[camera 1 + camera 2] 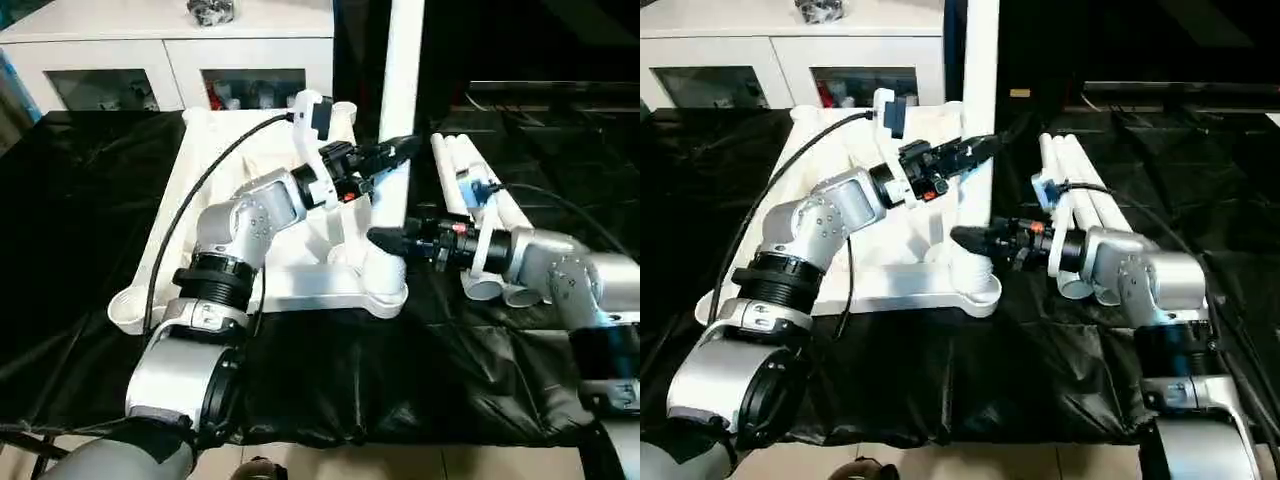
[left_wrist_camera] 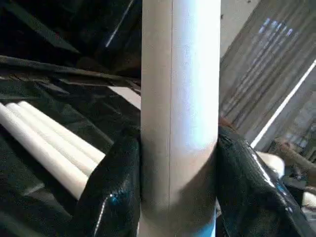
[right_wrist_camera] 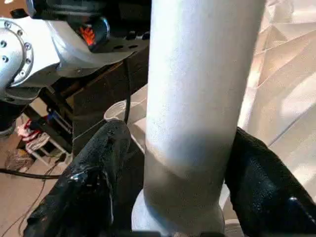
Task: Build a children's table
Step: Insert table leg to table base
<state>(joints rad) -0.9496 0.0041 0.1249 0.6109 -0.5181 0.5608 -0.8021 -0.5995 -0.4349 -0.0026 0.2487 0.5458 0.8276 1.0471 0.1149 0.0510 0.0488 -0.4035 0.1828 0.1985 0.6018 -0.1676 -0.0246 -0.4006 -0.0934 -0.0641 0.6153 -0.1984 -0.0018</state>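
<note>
The children's table's white tabletop point(image 1: 290, 290) lies underside up on the black-covered work table. One white leg point(image 1: 402, 90) stands upright in its near right corner socket point(image 1: 388, 288). My left gripper point(image 1: 400, 150) is shut on this leg partway up, and both black fingers point(image 2: 111, 197) press against the leg point(image 2: 180, 98). My right gripper point(image 1: 385, 240) reaches in from the right just above the socket. It is open around the leg point(image 3: 197, 89), with a gap beside one finger point(image 3: 94, 182).
Spare white legs point(image 1: 455, 165) lie side by side on the black cover to the right of the tabletop, partly under my right forearm. A white glass-door cabinet point(image 1: 170, 50) stands behind the work table. A black cable runs along my left arm.
</note>
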